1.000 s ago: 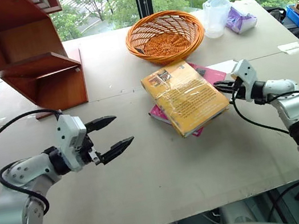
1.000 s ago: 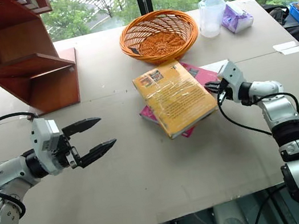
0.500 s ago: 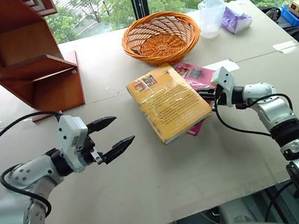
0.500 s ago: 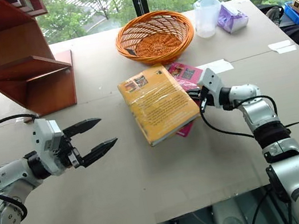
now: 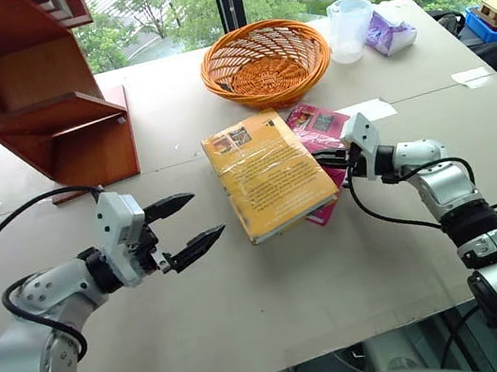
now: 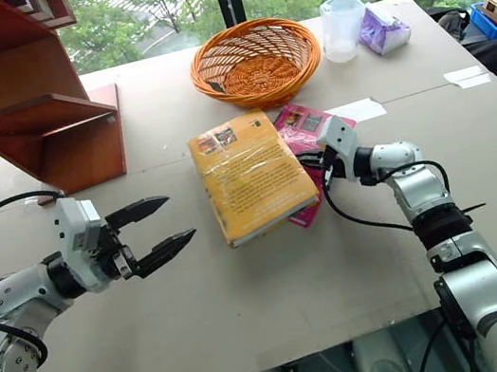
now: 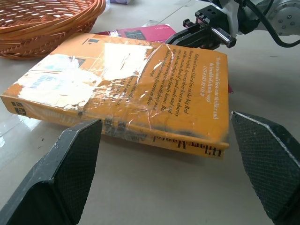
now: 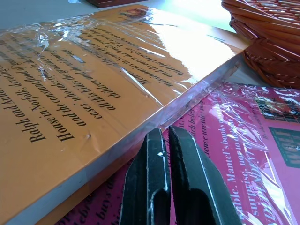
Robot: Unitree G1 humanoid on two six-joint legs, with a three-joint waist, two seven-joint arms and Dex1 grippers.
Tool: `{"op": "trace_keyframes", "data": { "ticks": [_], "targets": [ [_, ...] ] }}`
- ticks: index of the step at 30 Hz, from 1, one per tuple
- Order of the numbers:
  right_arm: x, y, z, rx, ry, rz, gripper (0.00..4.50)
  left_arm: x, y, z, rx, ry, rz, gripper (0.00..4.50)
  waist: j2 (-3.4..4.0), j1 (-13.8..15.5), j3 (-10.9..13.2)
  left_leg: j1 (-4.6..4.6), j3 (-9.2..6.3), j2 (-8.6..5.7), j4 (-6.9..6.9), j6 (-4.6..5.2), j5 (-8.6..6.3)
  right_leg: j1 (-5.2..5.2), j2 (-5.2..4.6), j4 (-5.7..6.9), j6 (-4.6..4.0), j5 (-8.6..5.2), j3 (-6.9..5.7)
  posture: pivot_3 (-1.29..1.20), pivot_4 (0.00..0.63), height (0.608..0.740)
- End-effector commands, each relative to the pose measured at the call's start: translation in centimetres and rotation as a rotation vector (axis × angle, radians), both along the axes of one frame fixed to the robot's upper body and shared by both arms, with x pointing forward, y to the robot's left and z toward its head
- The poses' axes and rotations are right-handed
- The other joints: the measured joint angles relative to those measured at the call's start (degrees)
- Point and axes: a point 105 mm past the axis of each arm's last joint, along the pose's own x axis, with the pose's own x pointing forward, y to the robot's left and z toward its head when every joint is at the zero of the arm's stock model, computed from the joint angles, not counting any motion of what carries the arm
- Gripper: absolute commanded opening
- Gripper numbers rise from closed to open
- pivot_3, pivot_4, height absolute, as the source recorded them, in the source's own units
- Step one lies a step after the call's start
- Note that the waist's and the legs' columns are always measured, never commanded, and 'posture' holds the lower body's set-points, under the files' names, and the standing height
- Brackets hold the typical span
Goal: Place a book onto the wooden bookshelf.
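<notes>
Yellow-orange book (image 5: 268,174), long axis toward basket (image 5: 265,60)

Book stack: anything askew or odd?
Yes. The yellow book lies skewed across the pink book, covering most of it and overhanging onto the table. Its plastic wrap is wrinkled. The right gripper, jaws shut, is at its edge.
</notes>
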Motion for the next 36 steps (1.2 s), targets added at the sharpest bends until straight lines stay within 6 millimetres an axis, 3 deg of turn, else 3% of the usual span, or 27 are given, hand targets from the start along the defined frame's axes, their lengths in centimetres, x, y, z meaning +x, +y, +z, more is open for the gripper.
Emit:
{"op": "trace_keyframes", "data": {
  "ticks": [1, 3, 6, 10, 12, 14, 19, 22, 28, 32, 36],
  "targets": [
    [0.2, -1.3, 1.9, 0.017, -0.074, -0.046, 0.02, 0.7, 0.6, 1.0, -0.118, -0.009, 0.080, 4.50, 0.00, 0.02, 0.00, 0.00, -0.01, 0.00, 0.00, 0.00, 0.00, 0.00, 0.00, 0.00, 0.00, 0.00, 0.01, 0.00, 0.150, 0.740],
    [-0.1, -3.0, 2.2, -0.001, -0.095, -0.084, 0.02, 1.6, 1.4, 0.4, -0.205, 0.043, 0.177, 4.50, 0.00, 0.32, 0.00, -0.01, -0.04, -0.01, 0.00, 0.00, 0.00, 0.01, -0.04, 0.01, 0.00, 0.00, 0.02, 0.00, 0.150, 0.740],
    [-1.8, -5.0, 3.1, -0.017, -0.118, -0.081, 0.02, 2.8, 3.0, -2.3, -0.260, 0.192, 0.360, 4.50, 0.00, 0.90, 0.00, -0.03, -0.08, -0.04, 0.05, 0.00, 0.00, 0.02, -0.07, 0.02, 0.02, 0.01, 0.02, 0.00, 0.150, 0.740],
    [-6.3, -6.3, 5.3, 0.045, -0.087, -0.008, 0.02, 4.0, 2.6, -4.4, -0.699, 0.581, 0.361, 4.50, -0.04, 1.29, 0.01, -0.03, -0.08, -0.04, 0.07, 0.02, -0.01, 0.03, -0.06, 0.04, 0.03, 0.00, 0.00, 0.00, 0.150, 0.740],
    [-7.9, -6.2, 5.9, 0.065, -0.060, 0.019, 0.88, 4.4, 2.1, -4.8, -0.780, 0.694, 0.321, 4.50, -0.10, 1.39, 0.02, -0.04, -0.18, -0.03, 0.10, 0.02, -0.01, 0.05, -0.04, 0.11, 0.04, 0.00, -0.07, 0.00, 0.150, 0.740],
    [-10.1, -6.0, 6.6, 0.078, -0.039, 0.054, 1.82, 4.3, 0.1, -5.3, -0.825, 0.868, 0.200, 4.50, -0.17, 1.39, 0.04, 0.02, -0.22, -0.03, 0.16, 0.02, -0.01, 0.06, -0.01, 0.26, 0.06, -0.01, -0.16, 0.00, 0.150, 0.740],
    [-14.1, -4.7, 7.4, 0.132, 0.006, 0.122, 4.24, 4.9, -3.4, -5.8, -0.817, 1.101, 0.032, 4.50, -0.25, 1.40, 0.02, 0.23, -0.16, -0.06, 0.28, 0.02, 0.00, 0.23, -0.01, 0.46, 0.29, -0.16, -0.24, 0.00, 0.150, 0.740],
    [-16.4, -4.2, 7.5, 0.166, 0.069, 0.153, 4.42, 5.4, -5.2, -5.9, -0.782, 1.182, -0.033, 4.50, -0.30, 1.49, -0.01, 0.24, -0.17, -0.07, 0.34, 0.01, 0.01, 0.23, -0.02, 0.56, 0.28, -0.17, -0.23, 0.00, 0.150, 0.740],
    [-18.4, -3.6, 8.1, 0.207, 0.105, 0.165, 4.42, 6.0, -7.0, -6.2, -0.784, 1.283, -0.102, 4.50, -0.34, 1.49, -0.04, 0.28, -0.08, -0.07, 0.35, 0.00, 0.01, 0.21, -0.04, 0.58, 0.26, -0.18, -0.07, 0.00, 0.150, 0.740],
    [-18.5, -4.1, 8.0, 0.195, 0.127, 0.148, 4.50, 6.3, -7.5, -7.3, -0.782, 1.340, -0.085, 3.25, -0.39, 1.71, -0.09, 0.27, -0.10, -0.12, 0.36, 0.00, 0.01, 0.23, -0.09, 0.58, 0.14, -0.25, -0.09, 0.00, 0.150, 0.740],
    [-18.0, -4.3, 8.0, 0.196, 0.112, 0.127, 4.50, 6.5, -7.4, -7.4, -0.800, 1.335, -0.078, 1.32, -0.36, 1.74, -0.12, 0.29, -0.08, -0.15, 0.37, 0.01, 0.01, 0.25, -0.17, 0.58, 0.08, -0.30, -0.05, 0.00, 0.150, 0.740]
  ]
}}
